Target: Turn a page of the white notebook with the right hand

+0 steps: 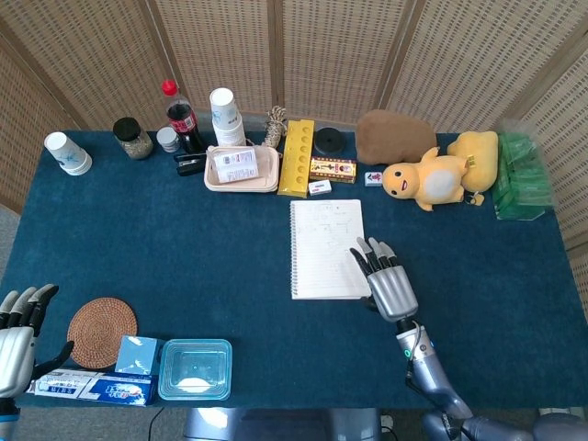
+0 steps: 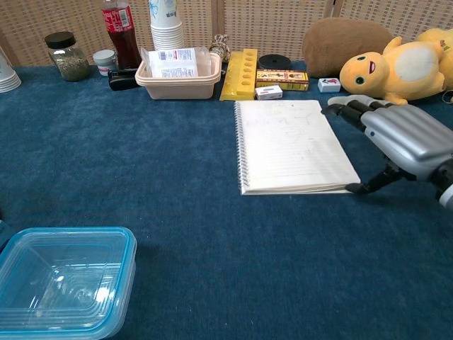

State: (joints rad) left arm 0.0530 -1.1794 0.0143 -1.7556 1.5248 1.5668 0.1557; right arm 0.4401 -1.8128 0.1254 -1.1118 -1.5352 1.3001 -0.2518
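The white spiral notebook [image 1: 326,248] lies open and flat on the blue table cloth, its binding on the left, faint writing on the top page [image 2: 294,145]. My right hand [image 1: 386,285] sits at its right edge, fingers stretched out over the lower right part of the page and holding nothing. In the chest view the right hand [image 2: 400,134] hovers just above the page edge, and its thumb reaches down to the notebook's near right corner. My left hand [image 1: 16,340] stays at the table's near left corner, fingers apart and empty.
Behind the notebook stand a yellow tray [image 1: 297,156], small boxes [image 1: 332,169], a beige basket [image 1: 242,169], a cola bottle [image 1: 182,119] and a cup stack [image 1: 224,115]. A yellow plush toy [image 1: 432,179] lies to the right. A clear blue-rimmed container [image 2: 64,280] and a woven coaster [image 1: 101,331] sit near left.
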